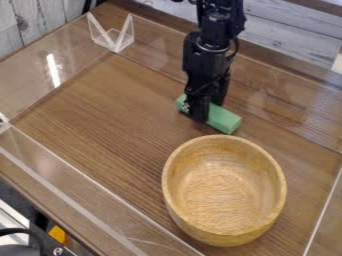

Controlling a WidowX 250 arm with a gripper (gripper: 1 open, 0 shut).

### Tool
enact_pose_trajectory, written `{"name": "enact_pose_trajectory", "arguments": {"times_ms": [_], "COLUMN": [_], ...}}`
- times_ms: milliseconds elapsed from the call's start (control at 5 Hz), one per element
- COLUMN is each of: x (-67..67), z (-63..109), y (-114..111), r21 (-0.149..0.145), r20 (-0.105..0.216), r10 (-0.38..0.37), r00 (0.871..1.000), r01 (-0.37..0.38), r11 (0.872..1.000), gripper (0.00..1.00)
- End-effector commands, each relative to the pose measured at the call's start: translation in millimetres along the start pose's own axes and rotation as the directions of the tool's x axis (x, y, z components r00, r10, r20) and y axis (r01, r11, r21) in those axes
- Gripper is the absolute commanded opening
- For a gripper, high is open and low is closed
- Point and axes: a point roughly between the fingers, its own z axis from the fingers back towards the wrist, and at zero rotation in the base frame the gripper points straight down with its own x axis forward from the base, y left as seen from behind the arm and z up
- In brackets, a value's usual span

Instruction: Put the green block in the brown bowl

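The black tool (205, 106) points straight down in the upper middle of the frame, squeezed tight on the green block (214, 112). The block lies flat on the wooden surface (94, 110). The brown bowl (225, 187) sits near it, lower right, with nothing inside.

No text, label, brand, number or sign can be read anywhere in this view.
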Motion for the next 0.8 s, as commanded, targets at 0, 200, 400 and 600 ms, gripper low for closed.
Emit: {"name": "enact_pose_trajectory", "arguments": {"times_ms": [0, 200, 400, 600], "x": [1.6, 1.7, 1.5, 1.5], "z": [26.1, 25.6, 27.8, 28.8], "y": [-4.7, -3.7, -1.8, -0.2], "r21": [-0.077, -0.074, -0.069, -0.066], "r20": [0.013, 0.014, 0.014, 0.014], "r10": [0.013, 0.017, 0.019, 0.022], "r00": [1.000, 1.000, 1.000, 1.000], "r01": [-0.012, -0.016, -0.018, -0.021], "r11": [0.997, 0.997, 0.997, 0.998], "gripper": [0.00, 0.00, 0.00, 0.00]}}
